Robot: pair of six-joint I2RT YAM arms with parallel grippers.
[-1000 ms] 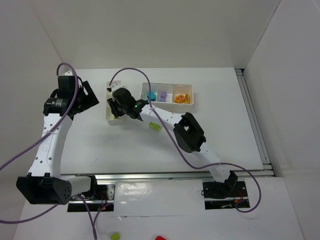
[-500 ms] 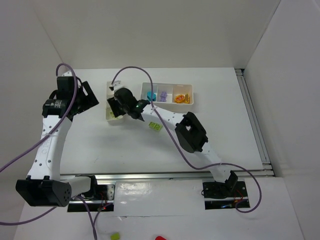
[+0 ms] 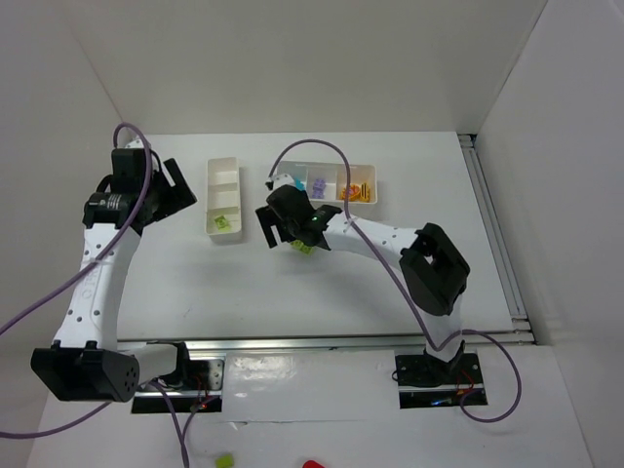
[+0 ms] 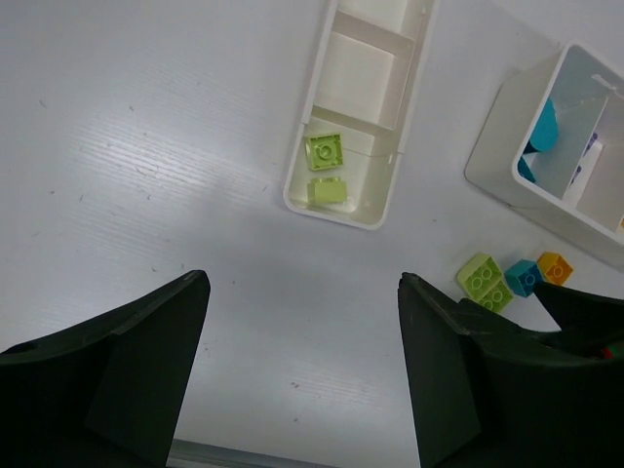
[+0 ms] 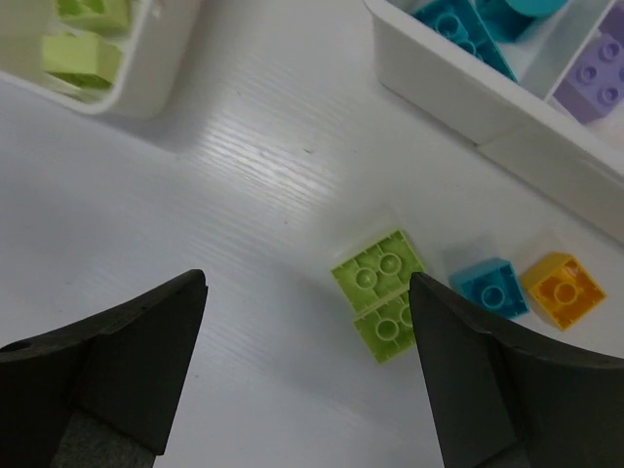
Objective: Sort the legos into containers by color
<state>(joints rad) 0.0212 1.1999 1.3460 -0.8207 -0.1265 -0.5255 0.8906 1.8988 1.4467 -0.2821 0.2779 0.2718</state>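
Since my right claw [image 5: 304, 285] hangs wide and empty over the table [image 5: 195, 214], I look to the lime green brick [image 5: 380, 292]. It lies flat just toward 3 o'clock from the gap, almost under one finger, with its long side running about 11 to 5. A teal brick [image 5: 490, 286] and an orange brick [image 5: 563, 290] sit close at its 3 o'clock side and could get bumped, the narrow tray [image 5: 156, 93] lies at 10 o'clock, and my left claw [image 4: 303, 283], wide too, is farther off.

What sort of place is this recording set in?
Likely a robotics lab booth: plain white walls enclose a white table, the left arm and right arm are bolted at its near edge, and legos lie by a narrow tray and a three-compartment tray.
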